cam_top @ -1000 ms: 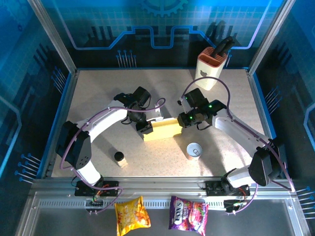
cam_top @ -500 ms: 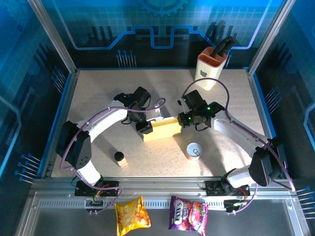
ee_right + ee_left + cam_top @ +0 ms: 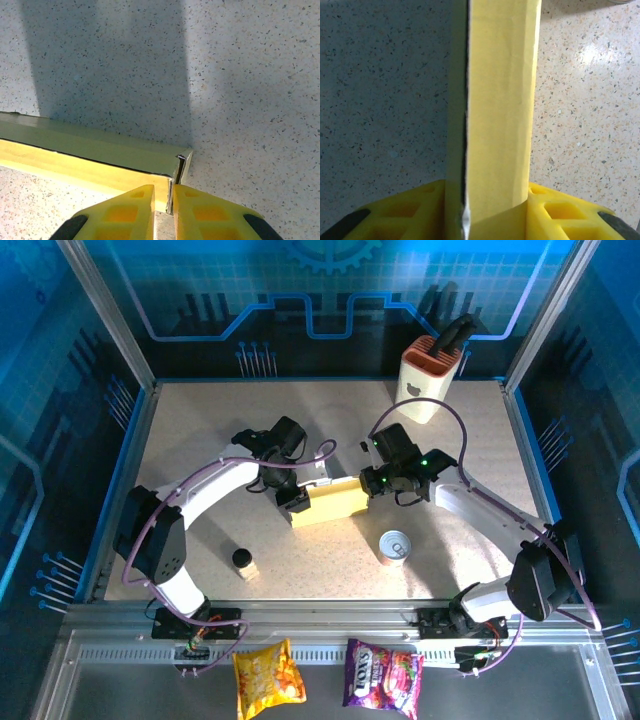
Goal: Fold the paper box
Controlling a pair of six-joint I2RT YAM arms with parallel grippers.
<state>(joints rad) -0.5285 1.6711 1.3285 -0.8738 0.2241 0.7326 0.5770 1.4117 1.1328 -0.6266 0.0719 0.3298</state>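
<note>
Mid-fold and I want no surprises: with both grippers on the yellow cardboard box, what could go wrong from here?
The right gripper pinches only a thin corner edge of the yellow cardboard box; it may slip or tear. The left gripper clamps across the other end, where a seam gapes; squeezing could crease it. The silver tin can stands near the box; a swing might knock it.

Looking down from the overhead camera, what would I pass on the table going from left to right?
small dark-capped bottle → paper box → tin can → knife block
</note>
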